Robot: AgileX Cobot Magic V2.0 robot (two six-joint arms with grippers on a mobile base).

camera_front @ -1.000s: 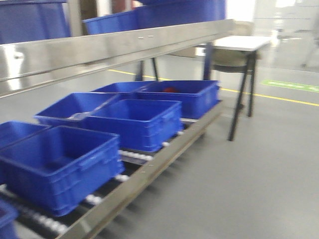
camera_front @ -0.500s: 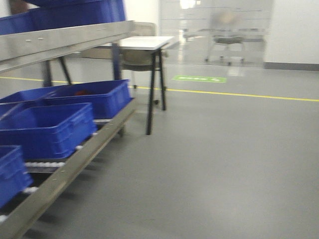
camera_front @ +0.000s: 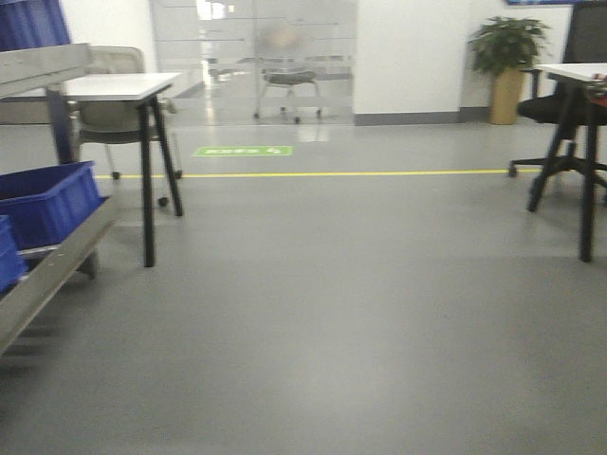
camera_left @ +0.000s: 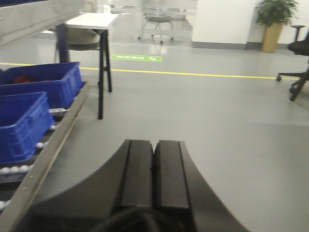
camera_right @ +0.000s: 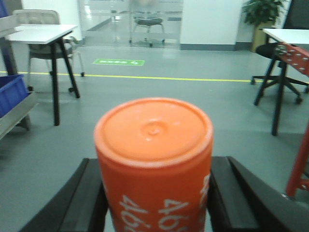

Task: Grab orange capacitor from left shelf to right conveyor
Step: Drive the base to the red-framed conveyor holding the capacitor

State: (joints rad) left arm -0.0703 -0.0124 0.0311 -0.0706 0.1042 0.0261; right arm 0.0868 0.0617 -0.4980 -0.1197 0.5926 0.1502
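Grip first: the right gripper (camera_right: 153, 195) is clamped on the orange capacitor (camera_right: 153, 140), one black finger (camera_right: 89, 203) pressed to each side of its curved wall. The cylinder's long axis runs crosswise to the pinch, so one flat orange end faces up at the wrist camera, with the white print upside down on the side below it.

Ahead of this gripper there is only open grey floor (camera_right: 159, 92). Off to its right, at the edge of the wrist view, stands a red perforated post with a slanting red bar above it. I take this for part of the right conveyor's red frame (camera_right: 298, 164); the belt itself is out of view, so its height and near edge cannot be judged. On that reading, the drop-off lies to the right of the loaded gripper and somewhat forward, not straight ahead.

The left gripper (camera_left: 153, 169) is empty, its two pads shut flat against each other. Beside it, on its left, runs the left shelf (camera_left: 55, 137) with blue bins (camera_left: 26, 123), on the side away from the red frame. The right arm is both the carrier and the nearer one to the frame.
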